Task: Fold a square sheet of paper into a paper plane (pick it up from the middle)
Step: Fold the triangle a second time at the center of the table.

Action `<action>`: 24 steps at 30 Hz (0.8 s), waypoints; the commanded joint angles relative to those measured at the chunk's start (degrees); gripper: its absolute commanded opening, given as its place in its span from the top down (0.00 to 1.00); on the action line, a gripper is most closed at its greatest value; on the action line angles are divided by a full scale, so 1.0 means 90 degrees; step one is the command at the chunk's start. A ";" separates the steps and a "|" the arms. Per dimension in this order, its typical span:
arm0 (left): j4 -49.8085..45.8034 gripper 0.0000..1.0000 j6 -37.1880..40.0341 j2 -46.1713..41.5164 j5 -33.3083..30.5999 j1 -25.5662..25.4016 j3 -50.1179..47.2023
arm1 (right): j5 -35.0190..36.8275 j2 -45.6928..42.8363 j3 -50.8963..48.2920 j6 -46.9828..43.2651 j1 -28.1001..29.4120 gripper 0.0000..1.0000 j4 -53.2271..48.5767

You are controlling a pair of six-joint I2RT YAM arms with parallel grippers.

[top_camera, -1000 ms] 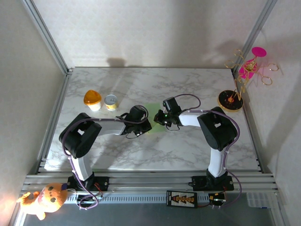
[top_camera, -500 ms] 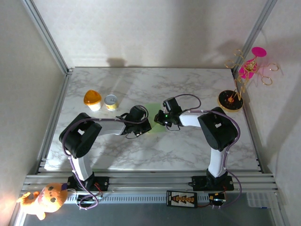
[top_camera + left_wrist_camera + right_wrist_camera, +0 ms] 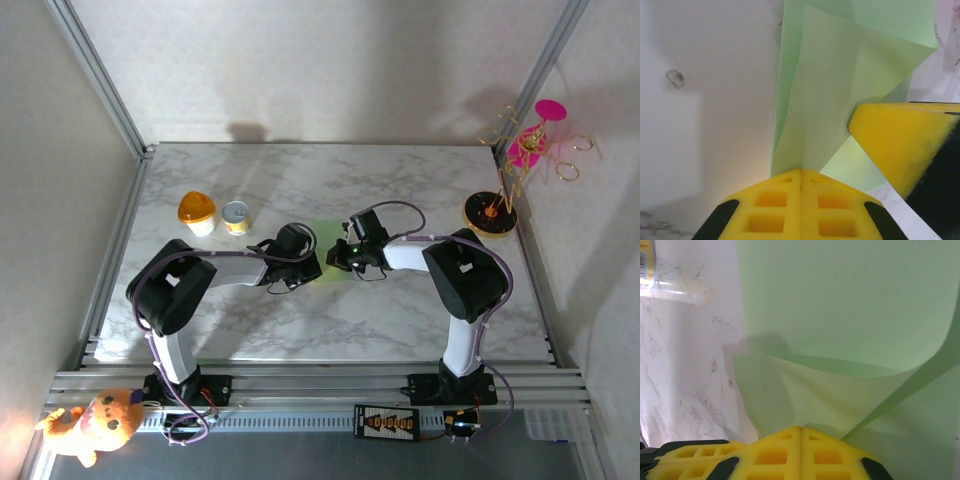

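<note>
Square sheet of paper (image 3: 323,229), pale green, lies mid-table (image 3: 400,180) between both arms, part-folded, one flap curling up off marble. Left gripper (image 3: 801,171): jaws together, clamped on folded flap; last sliver of gap closed within past second. Right gripper (image 3: 801,429): jaws together, pinching raised edge; nudged slightly right and nearer than a second ago. Pincers sit just beside each other. Likely meaning: both grips set, fold ready to draw over and crease; plane far from finished.
</note>
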 commanded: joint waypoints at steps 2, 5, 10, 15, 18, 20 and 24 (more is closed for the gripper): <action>-0.0626 0.97 0.0156 0.0189 -0.0288 -0.0057 0.0022 | 0.0393 0.0115 0.0175 -0.0172 -0.0068 0.97 -0.0489; -0.0684 0.98 0.0161 0.0187 -0.0321 -0.0055 -0.0018 | 0.0567 0.0147 0.0123 -0.0121 -0.0295 0.97 -0.0495; -0.0790 0.99 0.0117 0.0224 -0.0410 -0.0048 -0.0067 | 0.0690 0.0134 0.0012 0.0177 -0.0741 0.97 -0.0308; -0.0769 0.99 0.0135 0.0287 -0.0362 -0.0055 -0.0051 | 0.0900 0.0117 0.0212 0.0259 -0.1070 0.97 -0.0302; -0.0770 0.99 0.0189 0.0287 -0.0325 -0.0050 -0.0005 | 0.1105 -0.0159 0.0326 0.0042 -0.1077 0.97 -0.0360; -0.0793 1.00 0.0229 0.0297 -0.0310 -0.0055 0.0036 | 0.1062 -0.0413 0.0257 -0.0098 -0.1020 0.97 -0.0242; -0.0803 0.99 0.0261 0.0311 -0.0277 -0.0049 0.0087 | 0.0814 -0.0580 0.0207 -0.0271 -0.0691 0.97 -0.0244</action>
